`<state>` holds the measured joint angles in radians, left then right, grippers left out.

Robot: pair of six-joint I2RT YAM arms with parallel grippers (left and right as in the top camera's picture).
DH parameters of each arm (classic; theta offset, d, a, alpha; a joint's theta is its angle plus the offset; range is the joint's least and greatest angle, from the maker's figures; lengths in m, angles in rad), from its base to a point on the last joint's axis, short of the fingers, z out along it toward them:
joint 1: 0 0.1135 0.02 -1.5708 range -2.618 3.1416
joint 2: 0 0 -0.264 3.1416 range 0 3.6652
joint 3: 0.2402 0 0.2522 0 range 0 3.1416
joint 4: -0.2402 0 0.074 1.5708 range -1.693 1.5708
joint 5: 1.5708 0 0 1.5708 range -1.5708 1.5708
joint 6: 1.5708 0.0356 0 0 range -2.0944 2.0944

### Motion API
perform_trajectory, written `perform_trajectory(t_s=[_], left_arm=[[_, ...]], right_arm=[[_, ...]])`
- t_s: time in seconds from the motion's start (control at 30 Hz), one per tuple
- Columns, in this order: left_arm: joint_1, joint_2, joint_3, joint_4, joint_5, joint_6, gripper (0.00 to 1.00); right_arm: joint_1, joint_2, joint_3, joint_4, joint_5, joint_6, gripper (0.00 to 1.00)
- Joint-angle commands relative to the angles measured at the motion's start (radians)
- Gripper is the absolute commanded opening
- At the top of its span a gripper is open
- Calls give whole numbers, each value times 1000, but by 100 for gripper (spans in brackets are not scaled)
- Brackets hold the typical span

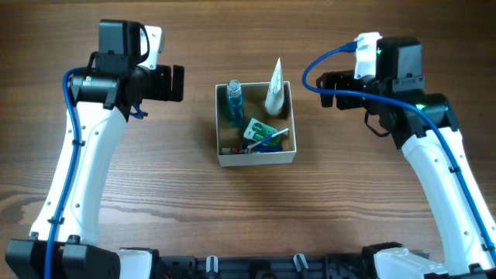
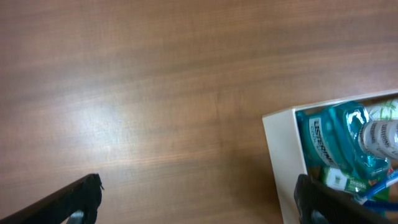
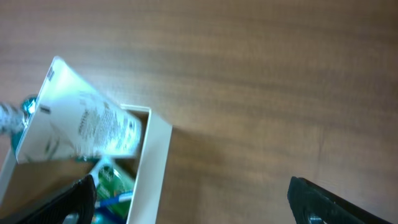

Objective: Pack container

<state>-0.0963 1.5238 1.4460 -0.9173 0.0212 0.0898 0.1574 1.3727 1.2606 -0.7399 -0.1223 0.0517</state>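
Note:
The container [image 1: 256,159], a small white-walled box with a tan inside, stands at the table's middle. It holds a blue mouthwash bottle [image 1: 234,102], an upright white tube [image 1: 275,91], a green packet [image 1: 259,129] and a blue-and-white toothbrush [image 1: 267,139]. My left gripper [image 1: 177,83] is open and empty, left of the box. My right gripper [image 1: 328,88] is open and empty, right of it. The left wrist view shows mostly bare table between open fingers, with the box's wall [image 2: 283,162] and the bottle [image 2: 336,134] at the right. The right wrist view shows the tube [image 3: 78,124] and the box's wall [image 3: 152,168] between open fingers [image 3: 193,199].
The brown wooden table top [image 1: 256,217] stretches around the box. The arms' bases sit along the front edge [image 1: 248,267].

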Motion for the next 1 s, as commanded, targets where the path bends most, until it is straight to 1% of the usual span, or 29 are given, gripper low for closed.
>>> perform_trajectory(t_s=[0.0, 0.07, 0.17, 0.27, 0.37, 0.47, 0.57, 0.8, 0.97], left_arm=[[11, -86, 5, -55, 78, -31, 100], [9, -156, -12, -62, 79, -41, 100], [9, -303, -87, -61, 81, -55, 100], [9, -529, -233, -54, 79, -53, 100], [9, -777, -403, -2, 80, -55, 100], [9, -997, -544, 33, 79, -106, 100], [9, -1139, -636, 32, 79, -106, 100], [9, -1156, -644, -3, 79, -106, 100], [9, -1156, -644, -61, 79, -106, 100]], right_arm=[[2, -94, 22, -56, 18, 28, 100], [2, -162, 14, -93, 19, 31, 100], [2, -280, -43, -95, 53, 74, 100], [2, -461, -149, -85, 94, 84, 100], [2, -669, -289, -83, 112, 79, 100], [2, -821, -415, -80, 112, 82, 100], [2, -903, -483, -88, 109, 82, 100], [2, -892, -489, -91, 107, 82, 100], [2, -891, -489, -91, 107, 82, 100]])
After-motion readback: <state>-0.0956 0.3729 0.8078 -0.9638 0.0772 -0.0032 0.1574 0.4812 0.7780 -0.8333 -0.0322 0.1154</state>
